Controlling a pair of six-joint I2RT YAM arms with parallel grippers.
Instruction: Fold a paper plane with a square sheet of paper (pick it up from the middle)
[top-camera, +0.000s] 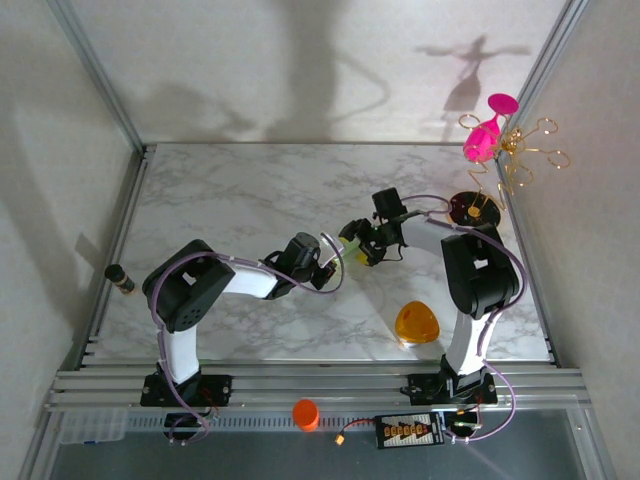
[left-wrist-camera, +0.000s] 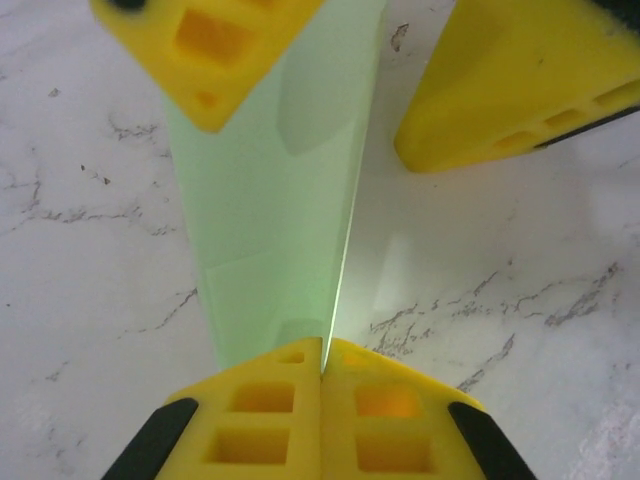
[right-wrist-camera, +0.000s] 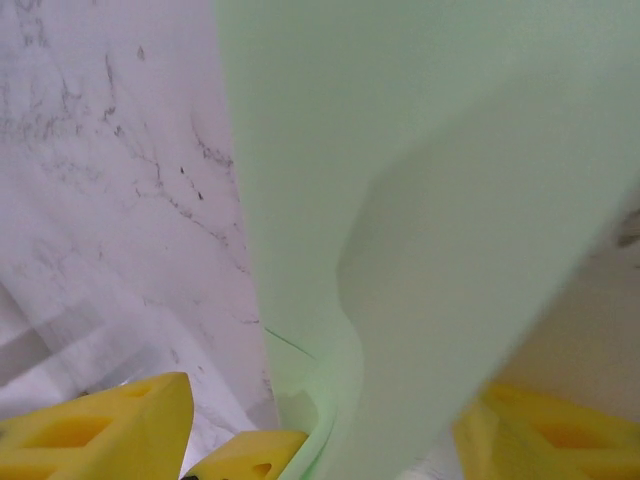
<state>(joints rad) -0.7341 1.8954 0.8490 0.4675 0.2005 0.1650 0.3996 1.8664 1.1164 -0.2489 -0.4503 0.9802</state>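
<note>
The left gripper (left-wrist-camera: 322, 352) has its yellow fingers (left-wrist-camera: 265, 415) pressed together on the near end of one thin pale green sheet of paper (left-wrist-camera: 270, 230). The sheet is folded narrow and sits over the white marble table (left-wrist-camera: 80, 250). The right gripper (left-wrist-camera: 305, 135) has its fingers apart around the far end. There are two grippers and one sheet.

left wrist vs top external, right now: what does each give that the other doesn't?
Left wrist: the left gripper shut on the edge of the folded pale green paper, right gripper open, fingers either side of it. Top external: orange rounded-triangle object, orange cap. Shared: that paper between the grippers, marble table.
</note>
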